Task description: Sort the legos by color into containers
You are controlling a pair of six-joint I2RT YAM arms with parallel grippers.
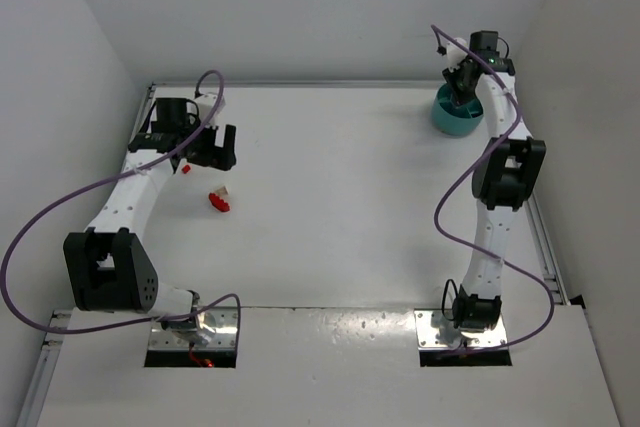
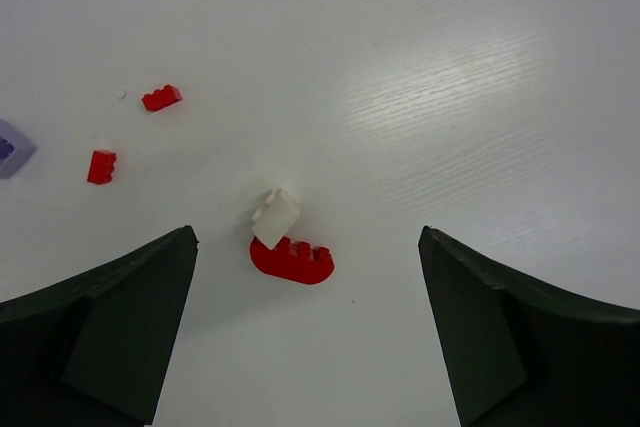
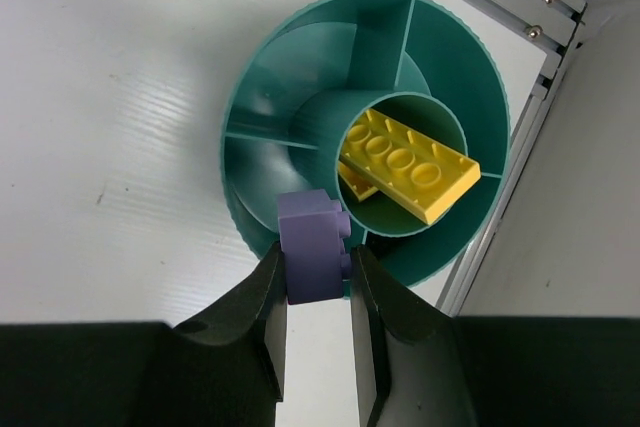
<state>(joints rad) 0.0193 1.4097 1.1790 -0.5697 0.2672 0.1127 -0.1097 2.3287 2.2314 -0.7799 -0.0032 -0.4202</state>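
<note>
Right gripper [image 3: 317, 263] is clamped on a purple brick [image 3: 312, 232], which sticks out past the fingertips. The tub [image 3: 450, 67] sits directly below and ahead of it. The brick hangs over an outer section of the tub, just short of the centre cup holding the yellow plates [image 3: 410, 167].

Risks:
- Let go here and the brick may clip a divider, but likely lands in the tub.
- Push too far forward and it drops into the centre cup with the yellow: wrong colour mix.
- I can't tell which outer section it's lined up with; it looks close to a divider.

Left gripper [image 2: 307, 231] is wide open and holding nothing. A red piece [image 2: 292, 260] lies on the table between its fingers, with a whitish brick [image 2: 275, 217] touching its far side.

- Closing straight down risks catching both colours, or squirting one out sideways.

Two small red bricks [image 2: 161, 98] lie ahead and to the left of that gripper, well apart from the pair.
</note>
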